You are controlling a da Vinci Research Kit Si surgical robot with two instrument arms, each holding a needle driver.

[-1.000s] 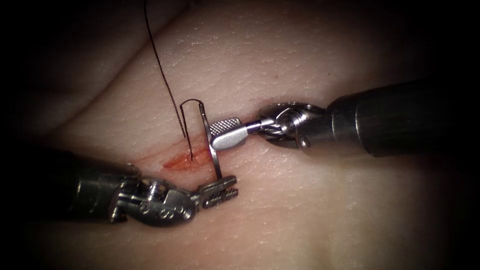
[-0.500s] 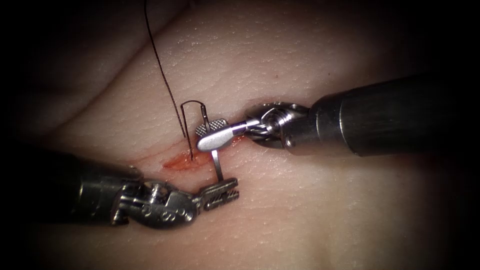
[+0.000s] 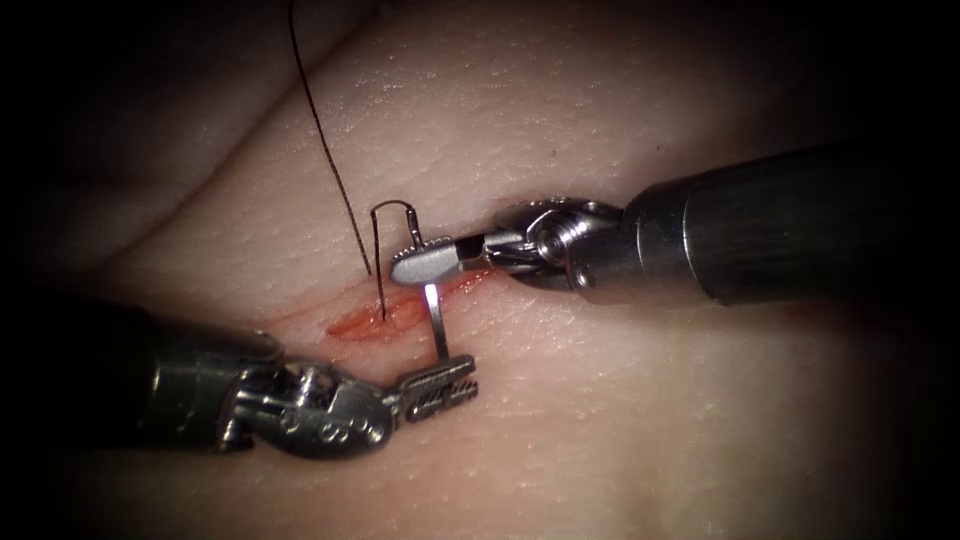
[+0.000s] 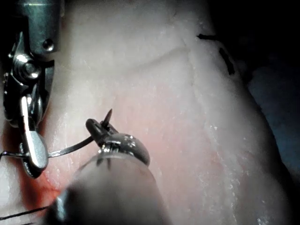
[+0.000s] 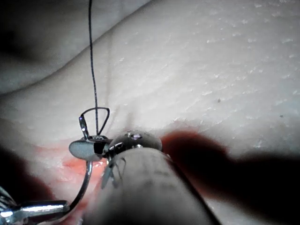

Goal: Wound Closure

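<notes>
We see the needle [image 3: 433, 318] standing clear of the tissue [image 3: 620, 420], over the cut [image 3: 372, 320] and just to its right, held by both tools at once. The left tool [image 3: 440, 385] pinches it near the pointed end; in the left wrist view the tip pokes out past those jaws [image 4: 108, 116]. The right tool [image 3: 425, 262] has its jaws pressed together on the needle higher up, close to the thread end, and its flat upper jaw hides that stretch of the curve from above.

From the needle's tail the thread [image 3: 330, 150] arcs in a small loop [image 3: 392, 208] above the right tool's jaws, drops to the red fluid [image 3: 352, 324] in the cut, and a second strand runs up and away to the upper left. We cannot tell whether the thread enters the tissue where it meets the fluid.

The right tool's shaft [image 3: 760, 225] lies low across the tissue right of the cut. The left tool's shaft [image 3: 150, 385] covers the tissue at the cut's near left end.

In the left wrist view, two short dark marks [image 4: 226, 60] sit on the tissue well away from the tools.
</notes>
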